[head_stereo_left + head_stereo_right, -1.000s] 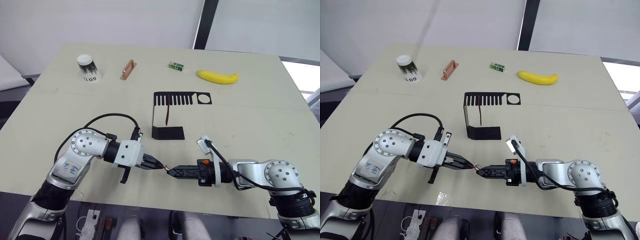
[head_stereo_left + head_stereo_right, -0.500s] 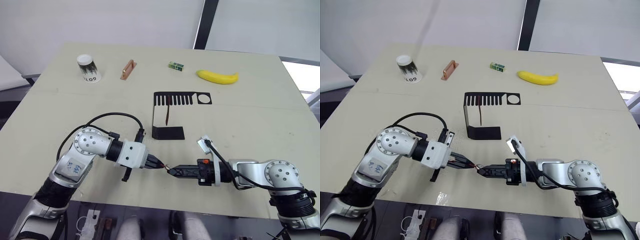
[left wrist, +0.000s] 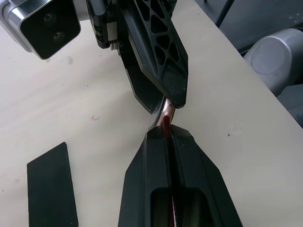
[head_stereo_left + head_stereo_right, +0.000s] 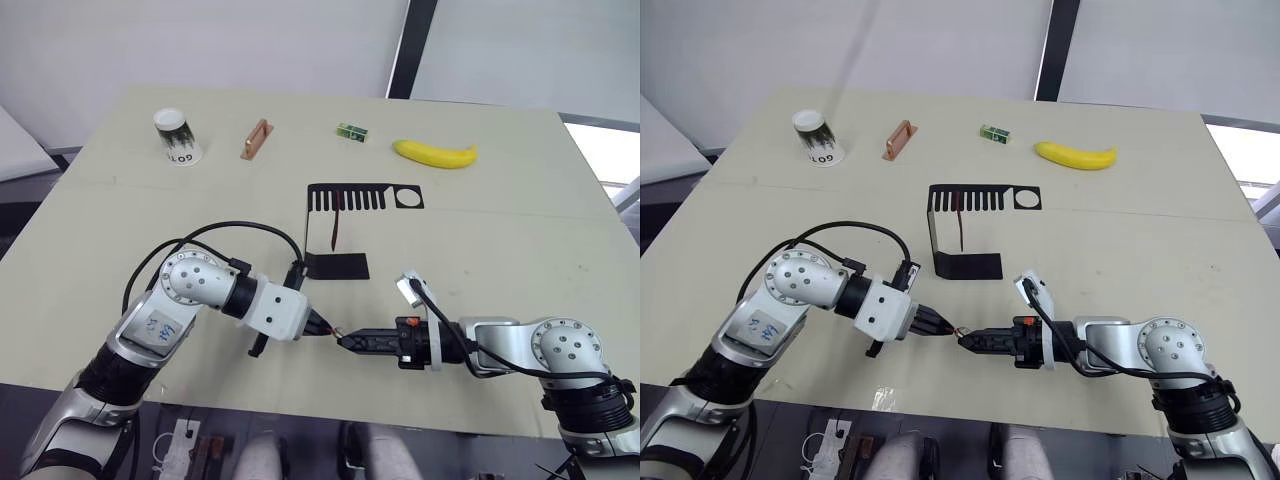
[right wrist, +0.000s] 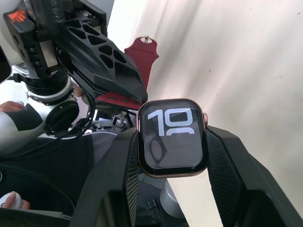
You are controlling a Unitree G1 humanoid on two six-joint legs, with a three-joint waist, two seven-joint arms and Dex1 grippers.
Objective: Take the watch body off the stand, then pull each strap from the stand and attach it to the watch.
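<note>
Over the last second our left pincer (image 4: 940, 325), clamped on one dark-red strap (image 5: 135, 56), has closed in on the watch body (image 5: 172, 136) gripped by our right pincer (image 4: 968, 341) near the desk's (image 4: 520, 230) front edge. We judge the strap is about to seat; the second strap (image 4: 336, 228) hangs on the stand (image 4: 340, 225) mid-desk.

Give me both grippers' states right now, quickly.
Left gripper: shut on a strap, its end at the watch body.
Right gripper: shut on the watch body.

- Watch body (image 5: 172, 137): dark square case showing "10", in front of the stand.
- Stand (image 4: 338, 232): black, upright.
- 1 dark-red strap (image 4: 336, 223) hangs from the stand's slots; another (image 5: 135, 66) touches the watch body.
</note>
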